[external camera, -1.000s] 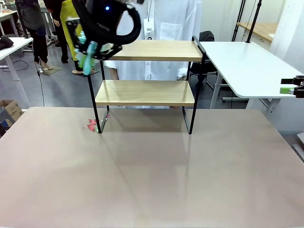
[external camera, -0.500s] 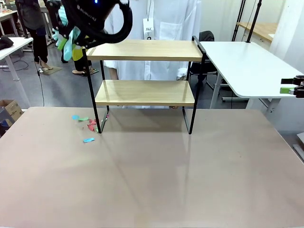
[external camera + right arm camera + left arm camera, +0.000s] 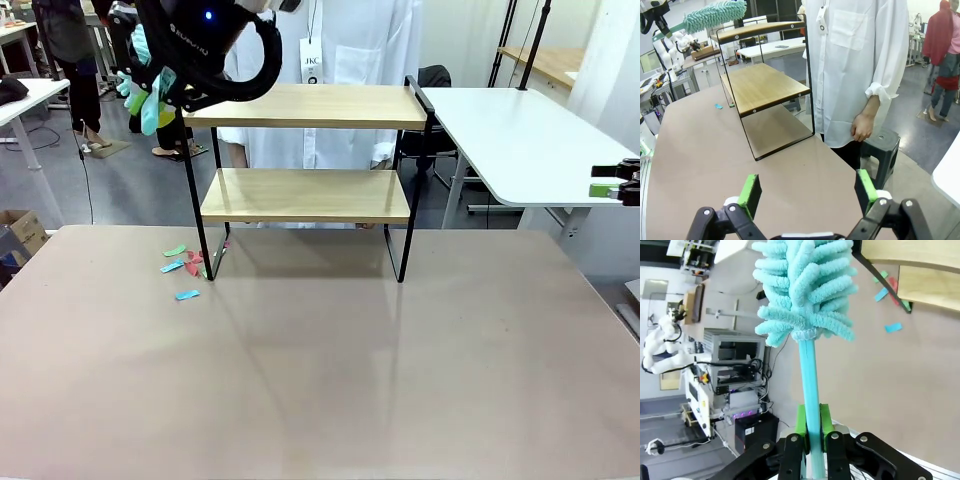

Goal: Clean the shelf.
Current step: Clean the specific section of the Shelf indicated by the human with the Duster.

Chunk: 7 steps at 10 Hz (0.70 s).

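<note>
- 1 shelf [image 3: 310,195]: 2 light wood boards, thin black frame w/ side rails. Stands upright, far-centre on the desk [image 3: 320,380].
- 2 pincers. Left pincer [image 3: 811,417] clenched on the handle of 1 teal duster [image 3: 807,290], up by the shelf's top-left corner. Right pincer [image 3: 807,192] released, jaws wide, off to the right, well apart from the shelf; cut off at the frame edge in front view.
- Approx 5 paper scraps [image 3: 187,295] (blue, green, red) on the desk by the shelf's near-left leg. Some overlap, so count unsure.
- 1 person [image 3: 855,60], white coat, behind the shelf; upper part cut off.
</note>
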Each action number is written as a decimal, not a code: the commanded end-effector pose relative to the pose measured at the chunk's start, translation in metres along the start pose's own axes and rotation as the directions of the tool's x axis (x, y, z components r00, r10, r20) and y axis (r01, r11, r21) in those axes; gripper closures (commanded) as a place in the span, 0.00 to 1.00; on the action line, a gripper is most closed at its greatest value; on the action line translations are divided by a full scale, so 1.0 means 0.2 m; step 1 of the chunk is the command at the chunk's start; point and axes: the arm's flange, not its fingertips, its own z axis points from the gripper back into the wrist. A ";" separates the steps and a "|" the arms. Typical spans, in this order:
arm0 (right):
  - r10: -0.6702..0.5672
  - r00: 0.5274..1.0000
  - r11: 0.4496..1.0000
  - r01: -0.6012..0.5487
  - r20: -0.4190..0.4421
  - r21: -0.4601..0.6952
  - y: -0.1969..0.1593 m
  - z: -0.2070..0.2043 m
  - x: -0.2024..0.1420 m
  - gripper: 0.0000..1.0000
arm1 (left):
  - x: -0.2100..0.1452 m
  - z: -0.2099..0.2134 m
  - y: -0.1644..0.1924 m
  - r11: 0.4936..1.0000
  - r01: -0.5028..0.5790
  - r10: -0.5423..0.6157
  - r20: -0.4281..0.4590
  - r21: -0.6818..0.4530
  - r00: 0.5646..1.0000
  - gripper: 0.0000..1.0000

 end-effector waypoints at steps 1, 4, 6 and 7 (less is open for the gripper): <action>0.007 1.000 1.000 -0.007 -0.002 0.002 0.00 0.00 0.02 0.00 | -0.07 0.05 0.08 0.992 0.029 -0.018 0.089 -0.122 0.996 0.87; 0.007 1.000 1.000 -0.007 -0.002 0.002 0.00 0.00 0.02 0.00 | -0.18 -0.08 0.31 0.926 0.162 -0.070 0.268 -0.341 0.961 0.87; 0.007 1.000 1.000 -0.007 -0.002 0.002 0.00 0.00 0.02 0.00 | -0.28 -0.16 0.41 0.803 0.350 -0.136 0.422 -0.483 0.896 0.87; 0.007 1.000 1.000 -0.007 -0.002 0.002 0.00 0.00 0.02 0.00 | -0.34 -0.16 0.47 0.758 0.409 -0.156 0.468 -0.507 0.870 0.87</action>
